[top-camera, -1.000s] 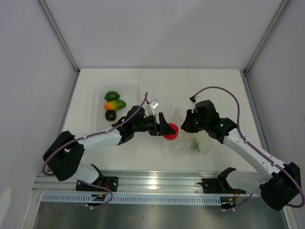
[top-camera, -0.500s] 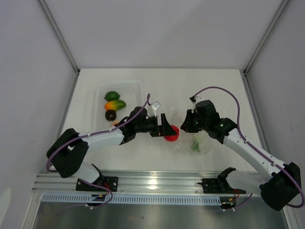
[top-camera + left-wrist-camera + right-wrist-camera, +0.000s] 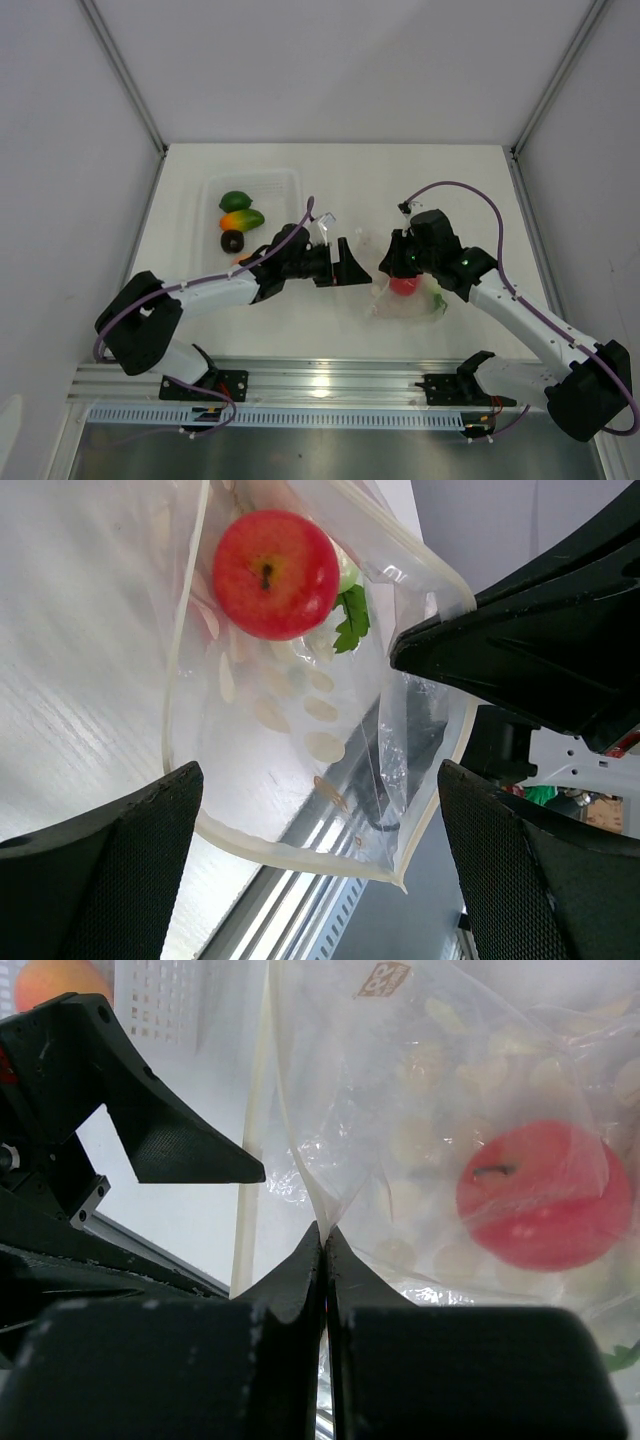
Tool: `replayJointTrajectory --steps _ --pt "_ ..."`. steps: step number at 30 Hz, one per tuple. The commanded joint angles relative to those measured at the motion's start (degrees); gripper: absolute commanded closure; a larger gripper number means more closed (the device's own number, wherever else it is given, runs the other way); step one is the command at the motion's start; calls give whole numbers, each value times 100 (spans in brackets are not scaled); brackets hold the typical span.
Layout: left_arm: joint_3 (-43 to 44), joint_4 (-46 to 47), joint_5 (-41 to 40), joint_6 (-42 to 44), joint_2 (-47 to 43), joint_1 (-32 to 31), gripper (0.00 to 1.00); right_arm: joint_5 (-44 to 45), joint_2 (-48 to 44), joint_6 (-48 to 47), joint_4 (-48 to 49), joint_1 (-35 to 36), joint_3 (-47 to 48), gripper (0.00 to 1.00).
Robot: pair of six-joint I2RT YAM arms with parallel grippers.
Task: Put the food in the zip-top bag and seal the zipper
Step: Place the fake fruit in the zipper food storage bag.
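Spreading under both arms, the white surface (image 3: 330, 165) carries everything. Behind the left pincer (image 3: 352, 267), off beside its forearm, sits the white perforated tray (image 3: 290, 182). It holds a green fruit (image 3: 235, 200), a yellow-red mango (image 3: 241, 219) and a dark brown fruit (image 3: 232, 240) in a row.

Directly ahead of that pincer lies the zip-top bag (image 3: 410, 308), crinkly and clear, its mouth gaping toward the fingers. The left pincer stands wide apart with nothing between its fingers, just short of the bag's mouth. The right pincer (image 3: 322, 1235) faces it from the opposite side, jaws pressed together on a fold of the bag's film near the mouth (that lip stands up off the lower one).

Inside the bag, just beyond the right pincer's tips, rests the red fruit (image 3: 275, 572), its stem dimple showing. The radish (image 3: 348, 615) touches it, with only the green leaves and a sliver of white visible. The orange peach (image 3: 55, 980) shows past the left pincer's finger in the right wrist view, next to the tray's grid; whether it lies in the tray I cannot tell.

The zipper (image 3: 182, 680), a pale strip, rings the open mouth with its two halves apart, and one run passes right beside the right pincer's tips.
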Motion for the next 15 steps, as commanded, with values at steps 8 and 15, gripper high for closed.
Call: replayJointTrajectory --steps 8,15 --pt "269 -671 -928 575 -872 -29 1 10 -167 24 117 19 2 100" --pt "621 -1962 -2000 744 -1400 365 0 19 -159 24 118 19 -60 100"
